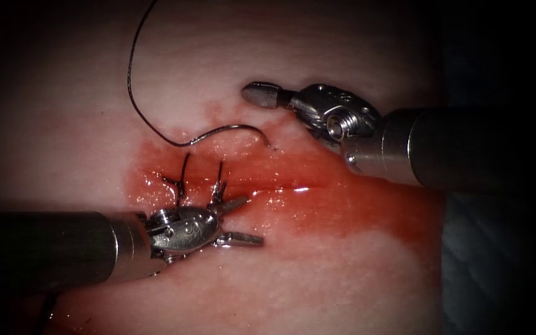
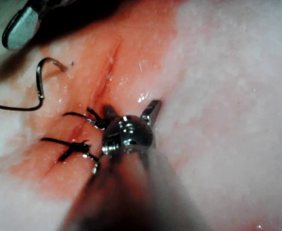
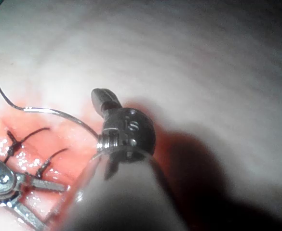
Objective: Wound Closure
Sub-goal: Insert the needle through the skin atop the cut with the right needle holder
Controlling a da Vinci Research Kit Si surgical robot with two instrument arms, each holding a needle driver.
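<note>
- The left tool [image 1: 238, 220] comes in from 8 o'clock in the endoscope view, its 2 jaws spread apart and gripping nothing, tips over the red fluid [image 1: 342, 205] just below the cut [image 1: 280, 185].
- The right tool [image 1: 262, 94] enters from 3 o'clock with jaws pressed together and nothing between them, hovering above the cut.
- The needle [image 1: 227, 130] lies free on the tissue [image 1: 317, 49] just above the cut, at about 12 o'clock from the left tool; its curve arches upward and its point touches the surface near the cut. Whether the point has entered the tissue I cannot tell.
- The thread [image 1: 133, 80] trails from the needle's left end up toward 11 o'clock and out of the picture.
- 2 knotted stitches [image 1: 182, 180] cross the cut beside the left tool, with short cut ends standing up.
- The left wrist view shows the cut as a fine dark line running past the stitches [image 2: 78, 144]; the needle [image 2: 40, 86] lies beside it.
- The right wrist view shows a stamped mark on the right tool's wrist, which looks like an S.
</note>
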